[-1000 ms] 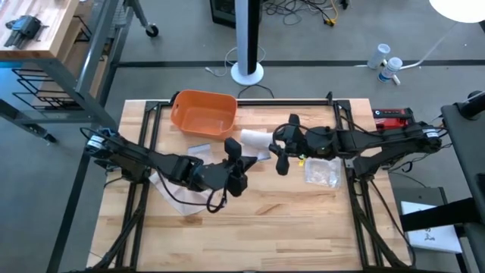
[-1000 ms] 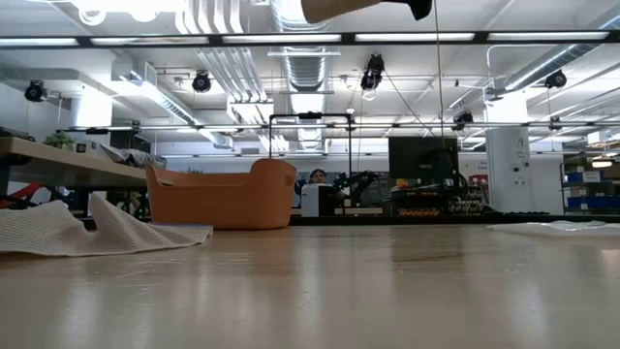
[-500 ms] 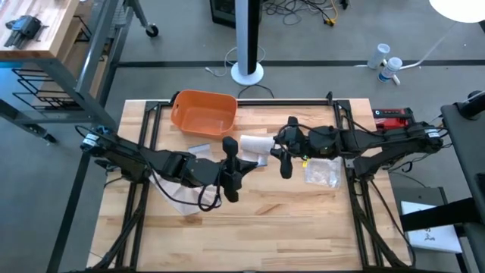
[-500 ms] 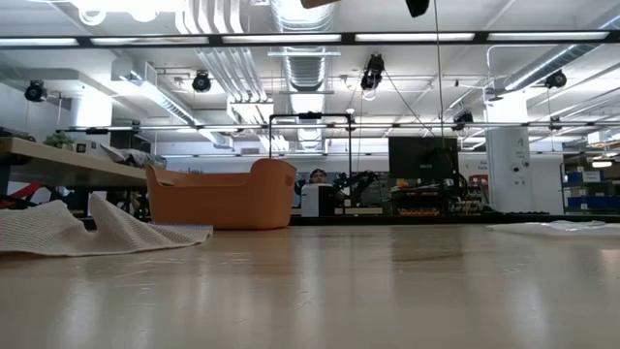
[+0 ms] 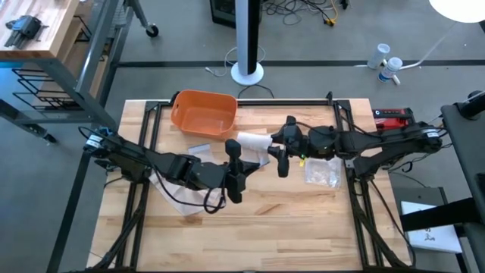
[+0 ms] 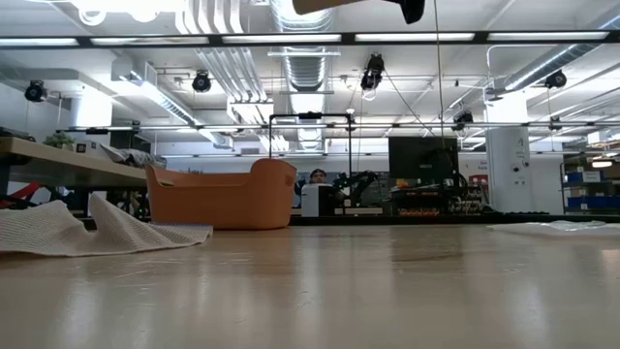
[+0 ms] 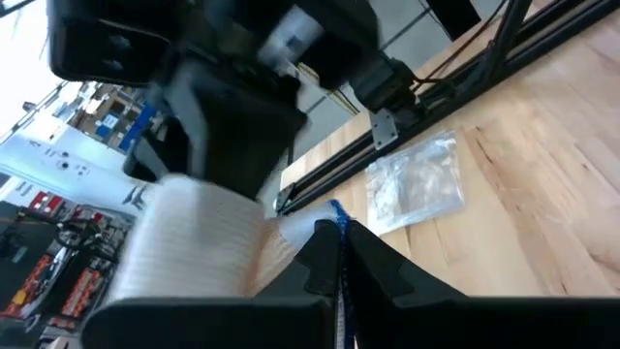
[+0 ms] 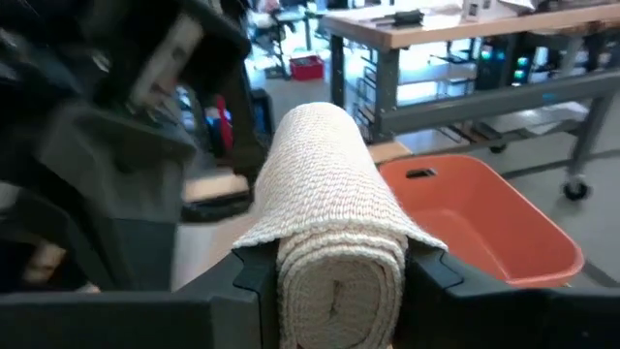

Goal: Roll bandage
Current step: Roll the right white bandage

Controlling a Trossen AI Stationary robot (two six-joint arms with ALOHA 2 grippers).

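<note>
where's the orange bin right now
In the high view the orange bin sits at the table's back edge, left of centre, just behind and left of the bandage roll held by the right gripper.

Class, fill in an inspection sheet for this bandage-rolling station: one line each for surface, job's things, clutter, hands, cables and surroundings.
Surface: wooden table, bare at the front.
Job's things: rolled bandage held above the table; loose mesh bandage lying rumpled near the left arm.
Clutter: orange bin at the back; clear plastic bag under the right arm.
Hands: right hand shut on the rolled bandage; left hand close beside the roll, its fingers pinched on a thin blue-edged strip.
Cables: black leads trailing off both arms; loose cords on the floor behind the table.
Surroundings: white pole base, red tool at the right edge, workbenches beyond.
</note>
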